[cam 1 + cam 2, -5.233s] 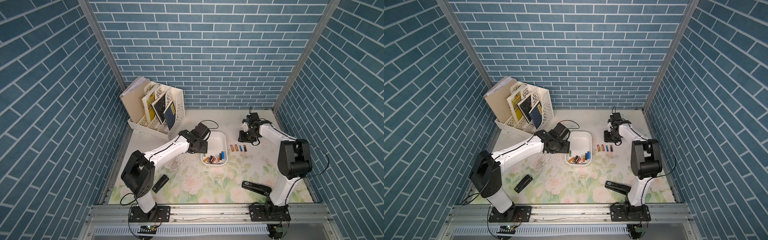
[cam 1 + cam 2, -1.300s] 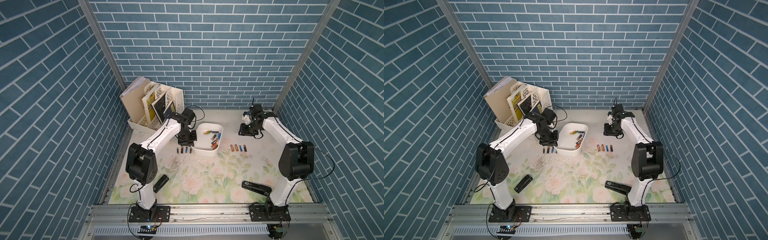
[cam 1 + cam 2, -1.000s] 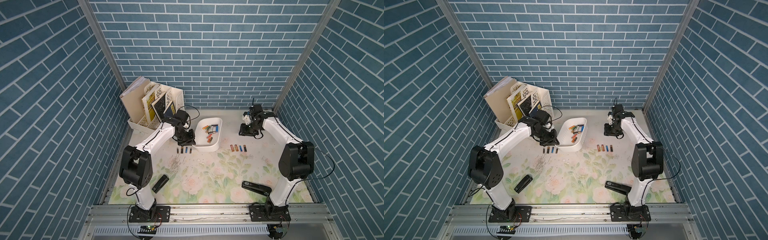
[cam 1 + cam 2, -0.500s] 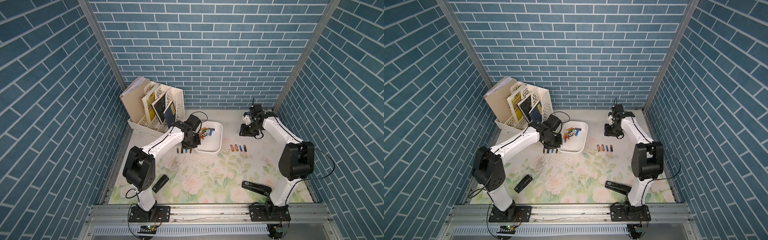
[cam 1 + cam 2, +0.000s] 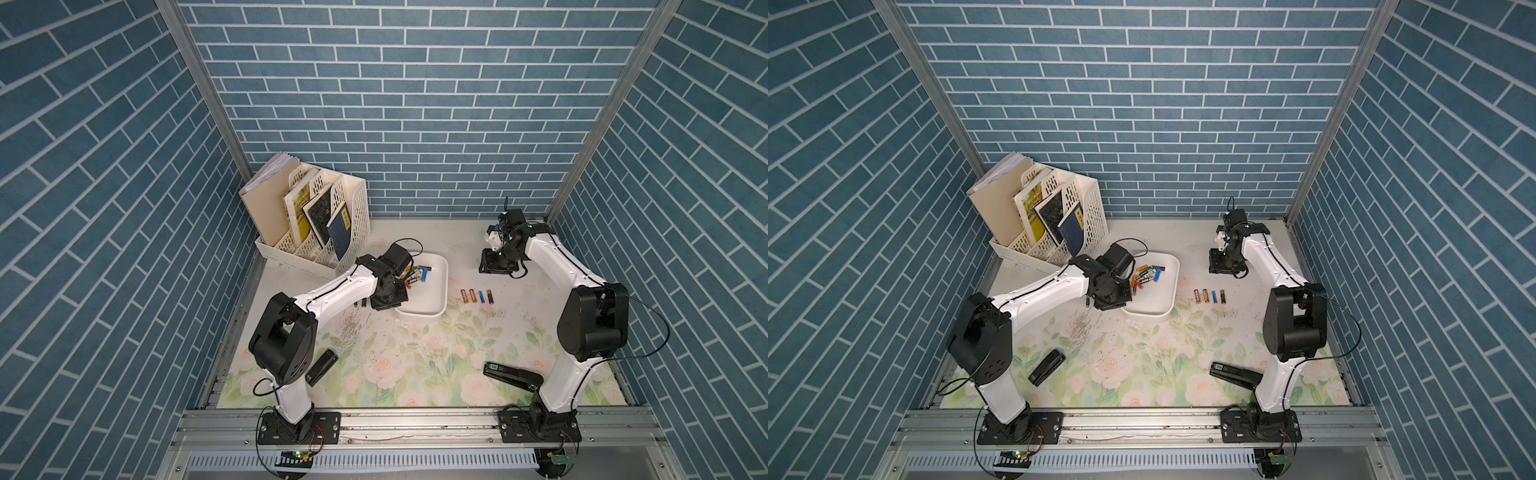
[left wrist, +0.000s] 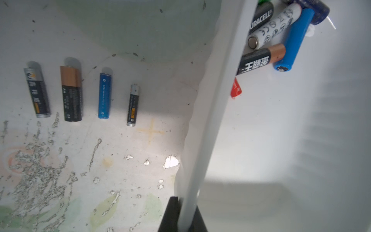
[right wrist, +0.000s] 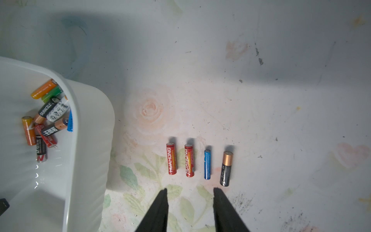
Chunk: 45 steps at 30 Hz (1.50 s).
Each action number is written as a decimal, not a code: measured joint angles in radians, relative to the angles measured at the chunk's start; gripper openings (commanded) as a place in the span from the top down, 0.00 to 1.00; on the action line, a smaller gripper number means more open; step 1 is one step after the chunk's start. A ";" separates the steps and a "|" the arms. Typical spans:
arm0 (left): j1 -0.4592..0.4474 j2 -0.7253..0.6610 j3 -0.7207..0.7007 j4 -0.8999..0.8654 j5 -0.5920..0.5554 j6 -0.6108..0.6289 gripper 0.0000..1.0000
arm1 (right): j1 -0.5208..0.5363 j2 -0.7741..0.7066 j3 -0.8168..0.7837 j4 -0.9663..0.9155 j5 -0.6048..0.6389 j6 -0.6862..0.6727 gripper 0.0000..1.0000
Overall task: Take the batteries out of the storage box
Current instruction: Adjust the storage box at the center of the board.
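Observation:
The white storage box (image 5: 438,297) sits mid-table in both top views (image 5: 1165,301). My left gripper (image 5: 388,301) is shut on its near left wall (image 6: 212,120), one finger (image 6: 170,217) outside it. Several batteries (image 5: 415,276) lie heaped in the box's far left corner (image 6: 281,40). Another row of batteries (image 6: 70,94) lies on the mat left of the box, partly under my left arm. A further row of batteries (image 5: 476,296) lies right of the box (image 7: 188,160). My right gripper (image 7: 189,192) hovers open over the far right of the table (image 5: 494,266), holding nothing.
A cream perforated file rack with books (image 5: 316,224) stands at the back left. One black stapler (image 5: 321,367) lies near the left arm's base, another black stapler (image 5: 513,376) near the right base. Worn, scuffed patches are scattered on the floral mat.
My left gripper, still shut on the box, has brought it from a raised tilt down and toward the front. The batteries have gathered in its far left corner. The right arm has risen a little.

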 measured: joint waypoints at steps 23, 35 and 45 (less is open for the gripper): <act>-0.055 0.057 -0.014 0.099 -0.018 -0.053 0.65 | 0.000 0.000 0.000 -0.002 -0.003 -0.019 0.59; -0.021 -0.010 0.050 0.028 -0.037 0.005 0.49 | 0.109 0.000 0.072 -0.034 0.030 -0.003 0.59; 0.126 -0.026 0.051 0.005 -0.014 0.137 0.46 | 0.315 0.167 0.242 -0.010 0.023 0.085 0.59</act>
